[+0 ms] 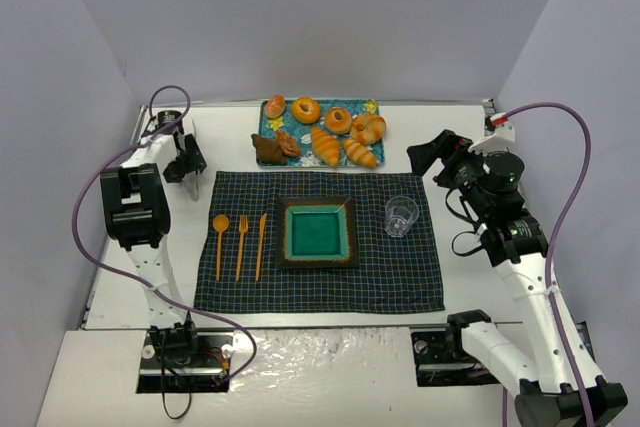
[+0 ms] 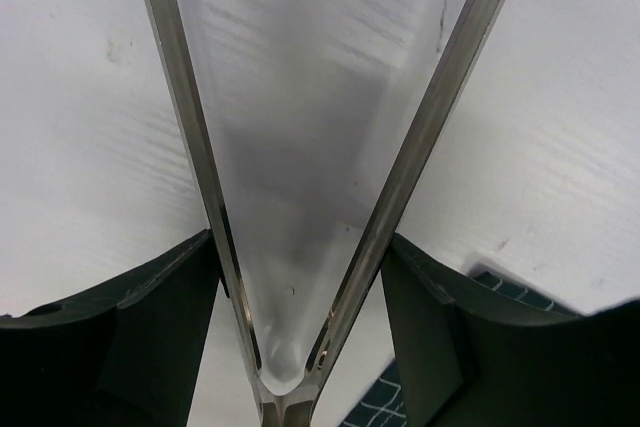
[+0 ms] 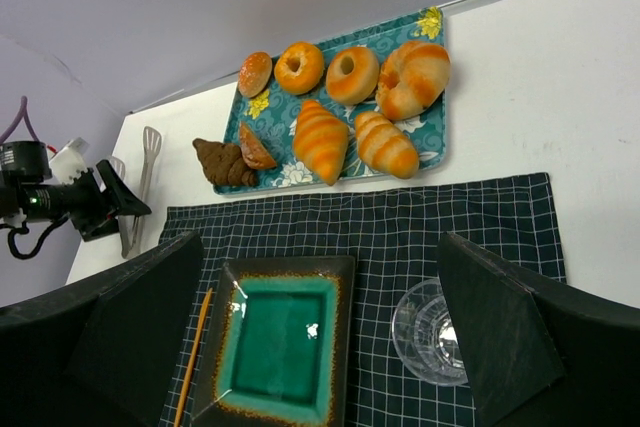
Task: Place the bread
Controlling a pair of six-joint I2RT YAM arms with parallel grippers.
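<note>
Nearest the arm bases, we are looking at a dark checked placemat [image 1: 320,292] lying on the white tabletop [image 1: 230,137]. It is carrying 3 orange pieces of cutlery [image 1: 241,244] side by side at its left, a square teal plate [image 1: 284,237] in the middle and a clear glass [image 1: 401,215] at its right. By the mat's far-right corner, the right end effector [image 3: 320,242] is hanging in the air with its fingers spread wide and nothing between them. Off the mat's far-left corner, the left end effector [image 2: 298,247] is sitting low over metal tongs [image 2: 425,137] lying on the tabletop. Its 2 fingers are flanking the tongs' arms close to the hinge, seemingly right against them, but we are not able to tell whether they are clamping. Farther back, the bread [image 3: 222,162] is lying at the near-left corner of the teal tray [image 3: 432,142], mostly on it with its left end sticking out over the edge, just beside a smaller reddish-brown roll [image 3: 257,147]. Golden croissants [image 3: 320,139] are resting on the tray behind.
</note>
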